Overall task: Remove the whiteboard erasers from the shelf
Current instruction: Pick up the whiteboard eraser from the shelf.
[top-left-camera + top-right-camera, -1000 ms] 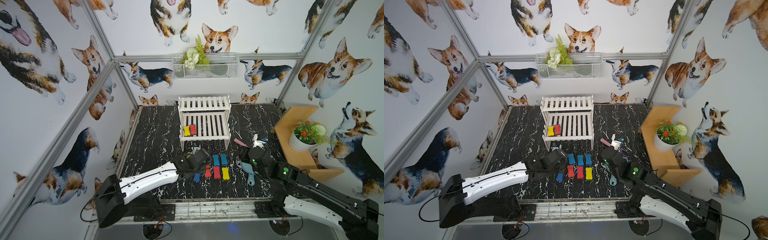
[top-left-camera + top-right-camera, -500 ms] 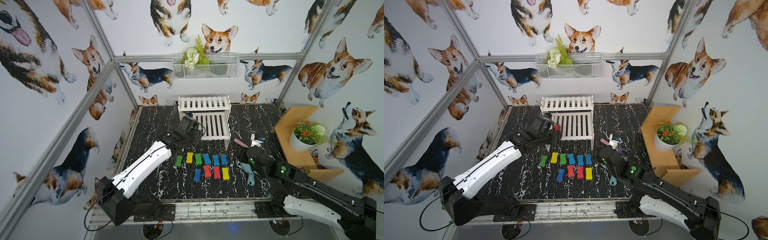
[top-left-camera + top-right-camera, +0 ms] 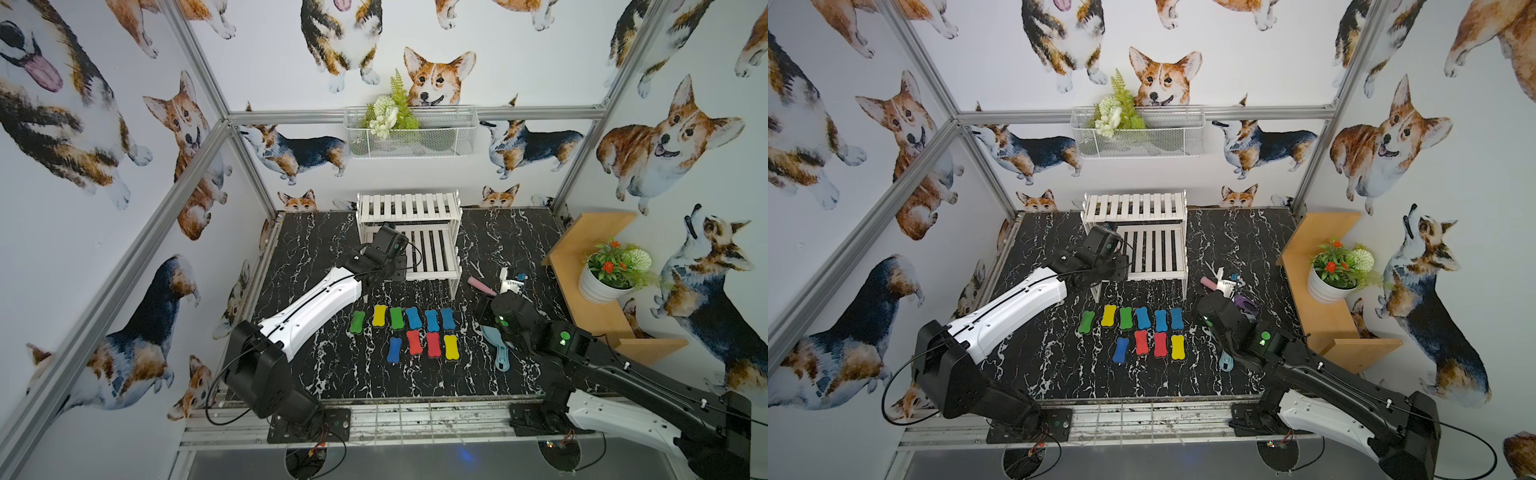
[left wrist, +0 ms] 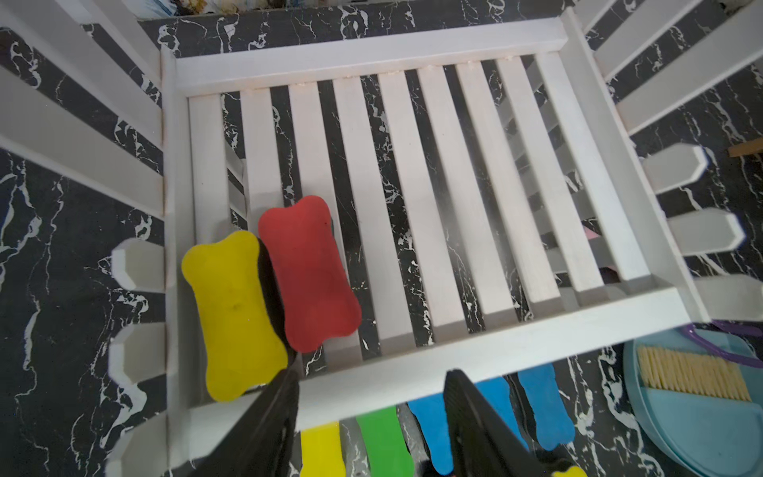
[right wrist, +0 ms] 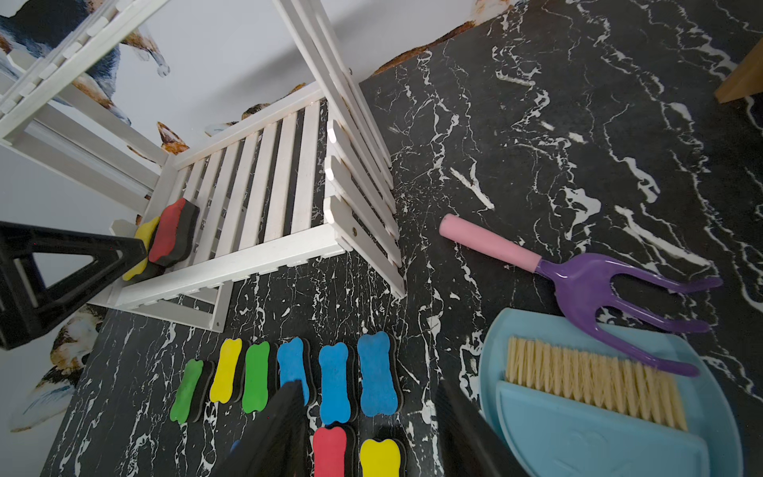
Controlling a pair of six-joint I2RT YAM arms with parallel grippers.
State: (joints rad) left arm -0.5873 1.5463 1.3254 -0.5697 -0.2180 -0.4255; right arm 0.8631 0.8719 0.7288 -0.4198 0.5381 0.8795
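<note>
While the left claw [image 4: 369, 373] gapes empty near the yellow eraser [image 4: 235, 314] on the shelf [image 4: 371, 53], the right claw [image 5: 367, 384] hangs open.

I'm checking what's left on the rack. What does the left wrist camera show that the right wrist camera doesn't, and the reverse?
Left wrist only: the yellow bone-shaped eraser, its whole top clear, on the white slatted shelf, and both fingers of the open left end effector. Right wrist only: a red bone-shaped eraser on the black marble tabletop, and the open right end effector. Both: the shelf's red eraser, blue erasers on the tabletop, the light-blue plastic dustpan.
</note>
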